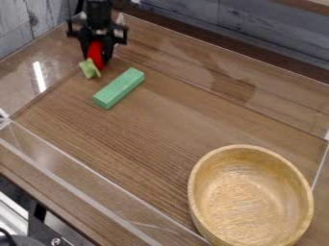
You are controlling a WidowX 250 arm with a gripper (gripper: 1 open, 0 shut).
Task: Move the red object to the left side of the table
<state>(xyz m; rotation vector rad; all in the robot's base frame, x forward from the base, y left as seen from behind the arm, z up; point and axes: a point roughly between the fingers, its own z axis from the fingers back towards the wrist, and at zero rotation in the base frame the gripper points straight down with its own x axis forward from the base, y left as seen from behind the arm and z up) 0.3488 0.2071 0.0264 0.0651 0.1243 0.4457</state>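
The red object (98,49), a small round toy fruit, sits between the fingers of my gripper (99,54) at the back left of the table (180,125). Its light-green leafy piece (90,68) hangs below and to the left, down at the tabletop. The gripper points straight down and is shut on the fruit. Its black body hides the top of the fruit.
A green rectangular block (118,87) lies just right of and in front of the gripper. A big wooden bowl (194,188) fills the front right corner. Low clear acrylic walls (77,168) edge the table, with the left wall close to the gripper.
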